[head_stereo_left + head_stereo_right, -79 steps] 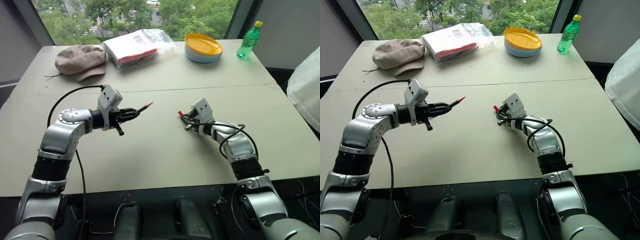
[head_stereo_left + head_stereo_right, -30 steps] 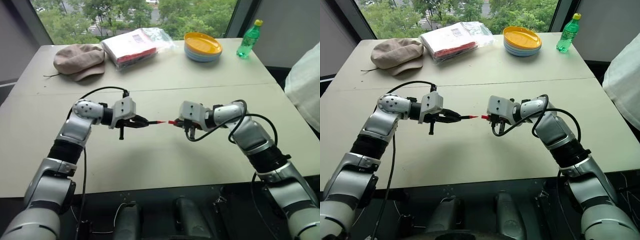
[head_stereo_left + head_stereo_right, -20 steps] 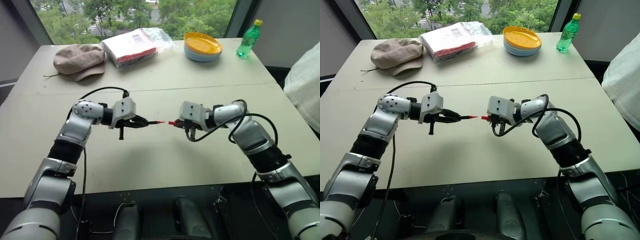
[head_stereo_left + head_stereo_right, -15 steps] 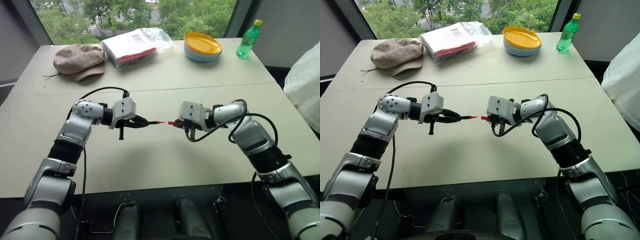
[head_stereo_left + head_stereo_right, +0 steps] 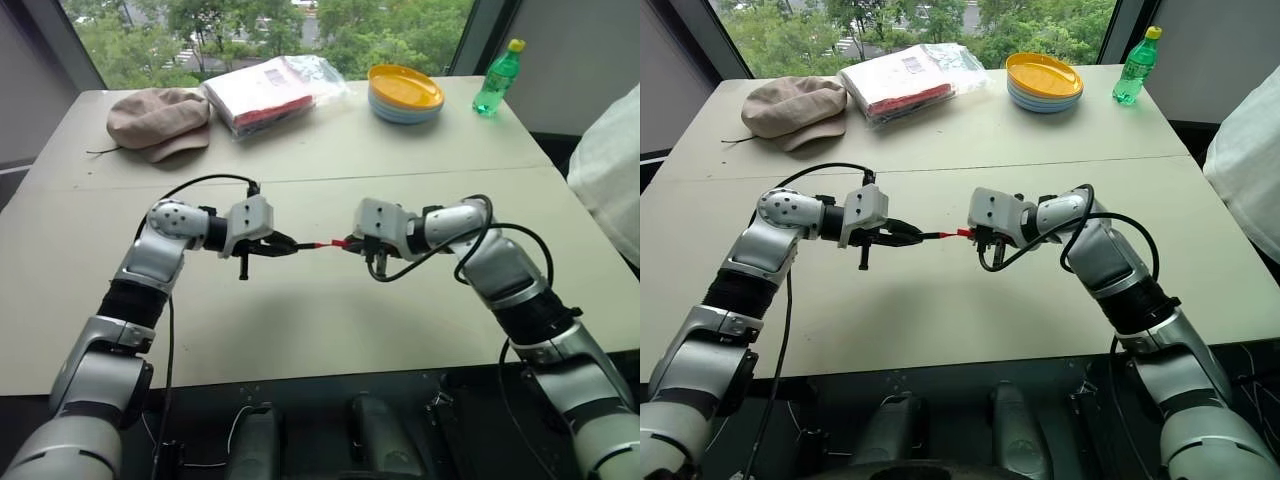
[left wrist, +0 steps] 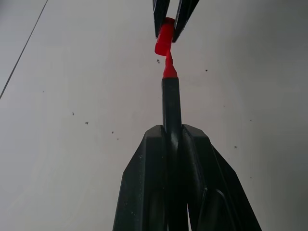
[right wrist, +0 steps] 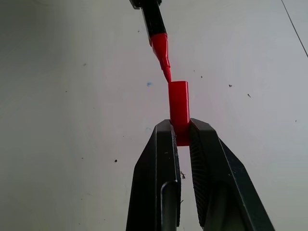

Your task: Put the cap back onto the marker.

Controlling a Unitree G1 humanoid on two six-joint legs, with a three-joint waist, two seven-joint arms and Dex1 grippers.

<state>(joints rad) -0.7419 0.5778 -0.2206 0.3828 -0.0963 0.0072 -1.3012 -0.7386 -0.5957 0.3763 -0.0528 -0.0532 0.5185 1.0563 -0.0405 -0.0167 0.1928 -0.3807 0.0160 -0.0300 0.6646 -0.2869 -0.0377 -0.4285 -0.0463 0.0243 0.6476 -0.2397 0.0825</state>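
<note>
Left gripper point(image 5: 283, 246): clamped on the marker's black body, pointed right, raised over the middle of the bench.
Marker point(image 6: 171, 103): held roughly level in the left gripper, red tip toward the right gripper.
Right gripper point(image 5: 975, 235): clamped on the cap's closed end, pointed left toward the marker.
Cap point(image 7: 179, 103): red, jutting from between the right gripper's fingers, open end facing the marker.
Tip and cap: tip right at the cap's mouth, slightly off line in both wrist views; cannot tell whether tip had entered.
Place of the pair: in the air above the bench point(image 5: 330, 330), between the two arms, near the middle.
Hat point(image 5: 157, 120): beige, far left on the bench.
Plastic-wrapped packet point(image 5: 270, 92): red and white, far side, just right of the hat.
Plates point(image 5: 406, 94): yellow one atop a stack, far side, right of the packet.
Bottle point(image 5: 499, 79): green, upright, far right corner.
White cloth point(image 5: 610, 170): at the right edge, beyond the bench.
</note>
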